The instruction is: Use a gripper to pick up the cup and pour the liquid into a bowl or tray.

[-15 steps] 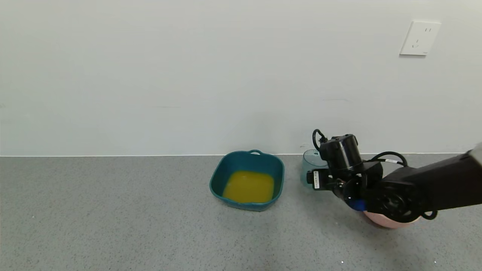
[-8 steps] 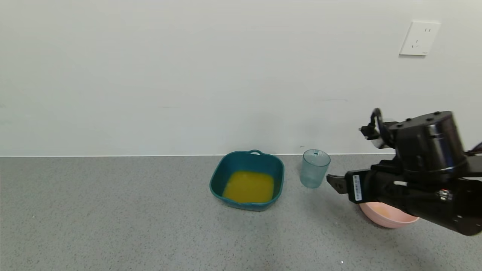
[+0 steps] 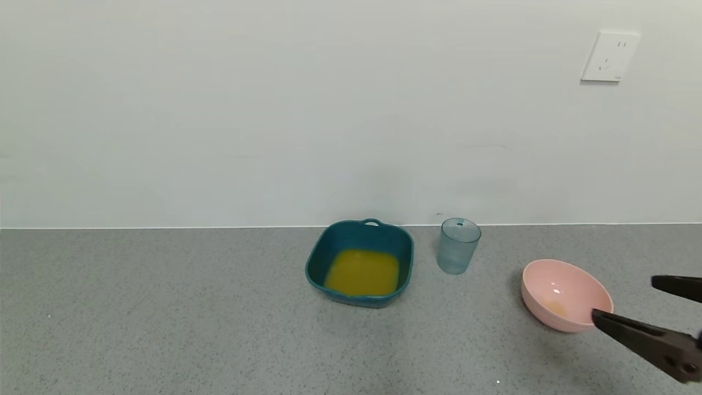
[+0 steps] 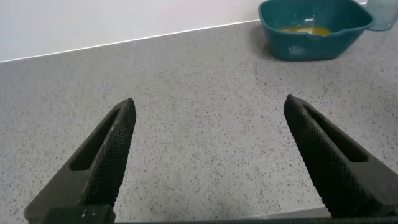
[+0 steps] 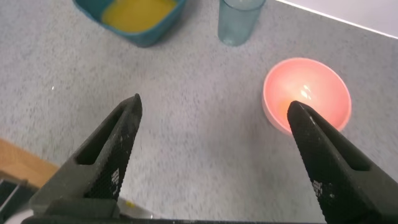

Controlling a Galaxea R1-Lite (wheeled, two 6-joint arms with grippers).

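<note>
Taking the teal basin [image 3: 359, 262] as the landmark: half a second ago the right arm was filling the space to its right, hiding part of the pink bowl; now that arm is sitting back at the frame's right edge, and the bowl is showing whole.

The left gripper [image 4: 208, 158] is hovering well to the basin's left over speckled grey counter [image 3: 164, 318], its ridged black fingers spread wide and holding nothing.

The basin, a rounded-square plastic tub with a small loop handle, is holding the opaque orange-yellow liquid [image 3: 363, 272].

Just right of it, the ribbed translucent cup [image 3: 458, 246] is standing upright, apart from everything.

Farther right, the round, smooth pink bowl [image 3: 565, 295] is showing an orange trace inside.

Beyond it, the right gripper [image 3: 639, 304] is gaping wide, gripping nothing.
</note>
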